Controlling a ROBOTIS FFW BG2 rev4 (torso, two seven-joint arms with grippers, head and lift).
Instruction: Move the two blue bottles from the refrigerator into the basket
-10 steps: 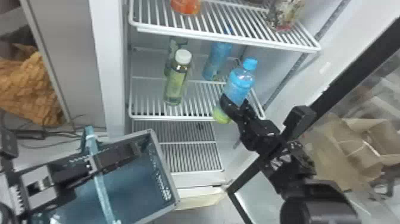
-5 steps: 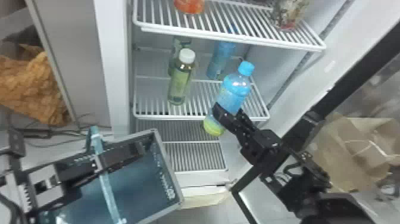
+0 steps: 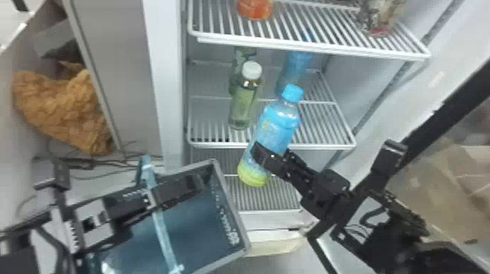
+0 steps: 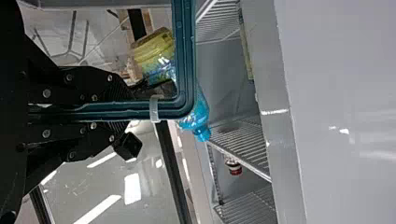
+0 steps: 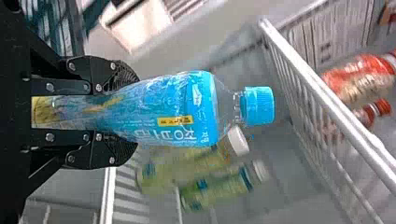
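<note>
Bottle one (image 3: 279,125), grasped in my right gripper (image 5: 132,113), has swung toward eight o'clock, nearing the basket (image 3: 232,209) my left gripper (image 4: 130,111) clamps; bottle two (image 3: 295,67) still awaits.

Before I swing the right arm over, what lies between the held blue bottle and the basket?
Nothing stands between the held blue bottle and the basket in the head view; the lower wire shelf shows behind that stretch.
</note>
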